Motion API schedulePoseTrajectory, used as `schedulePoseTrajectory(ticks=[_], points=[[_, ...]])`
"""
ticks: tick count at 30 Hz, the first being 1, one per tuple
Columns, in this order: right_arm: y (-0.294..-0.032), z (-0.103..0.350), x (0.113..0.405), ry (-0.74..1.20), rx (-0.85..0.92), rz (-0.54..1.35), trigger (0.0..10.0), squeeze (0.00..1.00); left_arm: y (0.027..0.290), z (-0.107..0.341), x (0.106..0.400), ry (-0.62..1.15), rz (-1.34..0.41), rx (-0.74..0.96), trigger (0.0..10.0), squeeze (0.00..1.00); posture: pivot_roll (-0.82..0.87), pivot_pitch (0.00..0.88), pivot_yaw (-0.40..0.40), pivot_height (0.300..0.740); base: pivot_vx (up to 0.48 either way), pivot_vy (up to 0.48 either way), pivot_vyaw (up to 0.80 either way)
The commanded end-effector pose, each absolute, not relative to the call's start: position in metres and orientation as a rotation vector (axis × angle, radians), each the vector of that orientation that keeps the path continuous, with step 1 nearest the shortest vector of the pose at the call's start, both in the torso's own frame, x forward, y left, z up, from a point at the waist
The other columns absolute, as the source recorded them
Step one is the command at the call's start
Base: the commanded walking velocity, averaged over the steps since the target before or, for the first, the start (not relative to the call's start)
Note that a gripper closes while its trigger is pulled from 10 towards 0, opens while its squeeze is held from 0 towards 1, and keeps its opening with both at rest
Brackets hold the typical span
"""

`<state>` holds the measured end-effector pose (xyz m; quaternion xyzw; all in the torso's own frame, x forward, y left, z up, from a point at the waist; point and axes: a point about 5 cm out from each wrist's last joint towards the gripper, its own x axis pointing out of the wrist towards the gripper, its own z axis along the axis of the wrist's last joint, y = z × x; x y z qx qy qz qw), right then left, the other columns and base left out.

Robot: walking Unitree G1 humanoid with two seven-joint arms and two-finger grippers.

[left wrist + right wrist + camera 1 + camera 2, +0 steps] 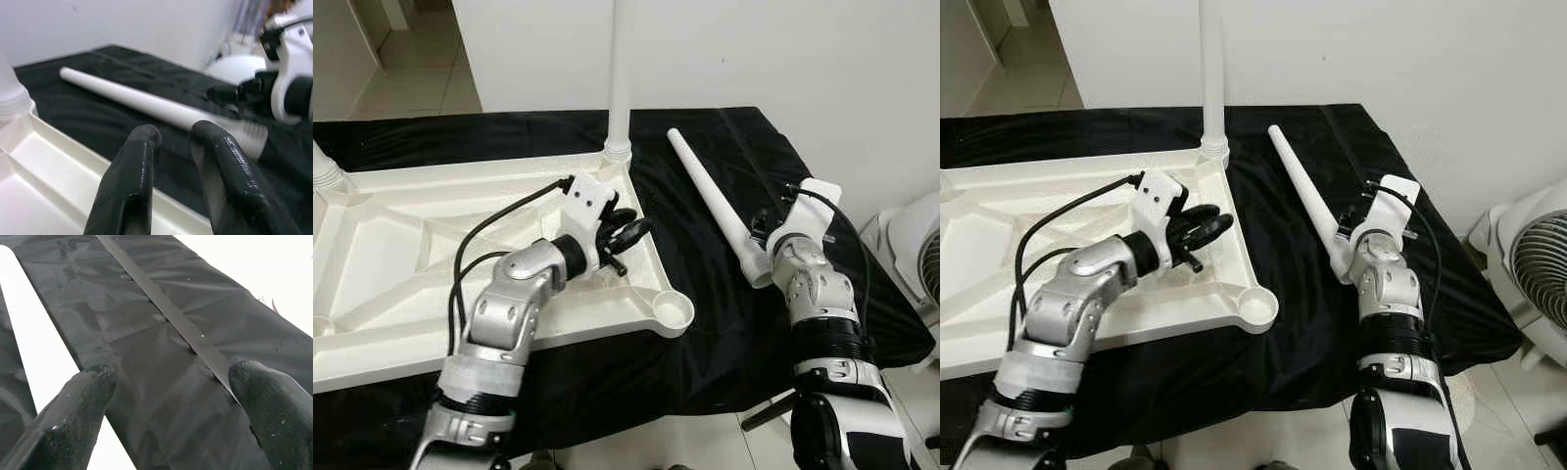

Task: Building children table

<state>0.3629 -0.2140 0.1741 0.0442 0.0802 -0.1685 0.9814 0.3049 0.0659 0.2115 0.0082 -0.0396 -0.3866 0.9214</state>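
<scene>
The white plastic tabletop point(401, 245) lies upside down on a black cloth. One white leg point(620, 78) stands upright in its far right corner, and another leg point(325, 171) stands at the far left corner. The near right corner socket point(674, 311) is empty. A loose white leg point(715, 201) lies on the cloth to the right. My left gripper point(631, 235) hovers over the tabletop's right rim, fingers point(142, 147) slightly apart, holding nothing. My right gripper point(759, 227) is open at the loose leg's thick end; the leg point(29, 333) runs beside one finger, not between them.
The black cloth point(724, 323) covers a low surface whose front and right edges are close to my right arm. A white fan point(915, 255) stands on the floor to the right. A white wall is behind.
</scene>
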Motion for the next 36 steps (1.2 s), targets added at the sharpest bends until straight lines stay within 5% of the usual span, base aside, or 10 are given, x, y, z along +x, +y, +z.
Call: schedulePoseTrajectory(ticks=[1,12,22,36], points=[[-0.211,0.186,0.365,0.111,0.085,-0.313,10.0,0.0,0.063,0.215,0.305,-0.086,-0.769,0.007,10.0,0.0,0.1,0.039,-0.039,0.74,0.0,0.0,0.0],[-0.199,0.197,0.374,0.111,0.027,-0.212,10.0,0.0,0.061,0.236,0.314,-0.149,-0.511,0.073,10.0,0.0,0.11,0.038,-0.042,0.74,0.0,0.0,0.0],[-0.172,0.213,0.363,-0.119,-0.091,0.041,10.0,0.0,0.094,0.231,0.324,-0.122,-0.163,-0.003,10.0,0.0,0.12,0.062,-0.049,0.74,0.0,0.0,0.0],[-0.135,0.205,0.333,-0.255,-0.036,0.249,10.0,0.0,0.099,0.222,0.323,-0.105,-0.026,-0.049,10.0,0.0,0.1,0.051,-0.024,0.74,0.0,0.0,0.0]])
